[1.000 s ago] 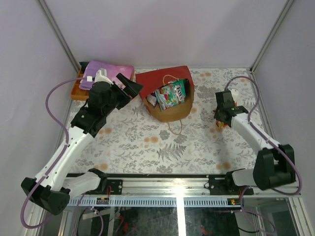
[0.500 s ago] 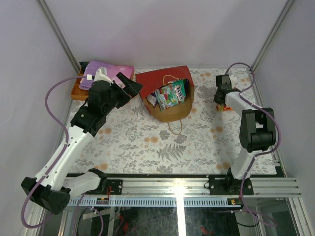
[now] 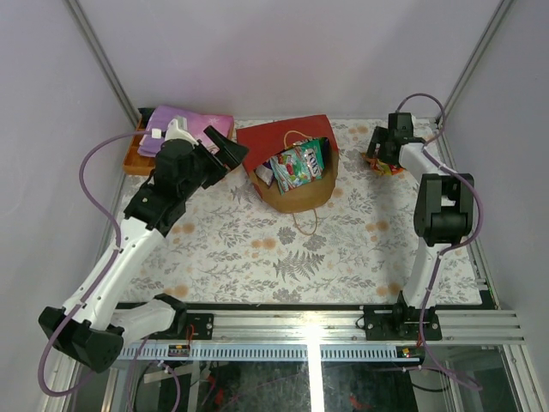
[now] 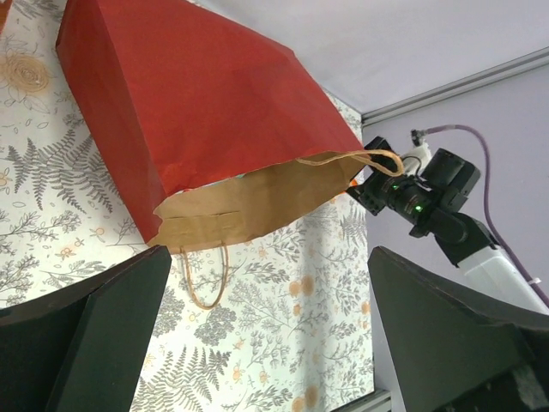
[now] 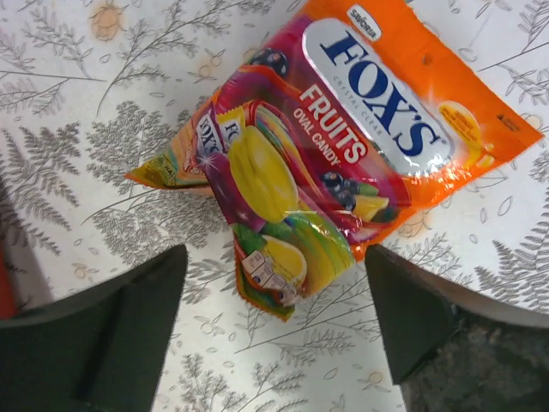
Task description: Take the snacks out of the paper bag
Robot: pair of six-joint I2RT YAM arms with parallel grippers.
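The red paper bag point(image 3: 287, 142) lies on its side, its brown mouth facing the near edge, with a green snack packet point(image 3: 297, 166) and others showing inside. In the left wrist view the paper bag point(image 4: 189, 103) shows no contents. My left gripper point(image 3: 225, 151) hovers open just left of it, nothing between its fingers point(image 4: 103, 335). At the back right, my right gripper point(image 3: 383, 154) stands open over an orange Fox's pack point(image 5: 386, 103) lying on the table. Its crumpled yellow-green end is folded over. The pack does not touch the fingers point(image 5: 94, 335).
An orange tray point(image 3: 133, 160) holding a pink-purple folded cloth point(image 3: 182, 127) sits at the back left, right behind the left arm. The bag's beige handle point(image 3: 305, 225) trails onto the patterned table. Enclosure walls and posts close in at the back and both sides.
The right arm swung from the near right toward the back right corner. Its gripper opened, leaving the Fox's pack lying on the table. The left arm has not moved.
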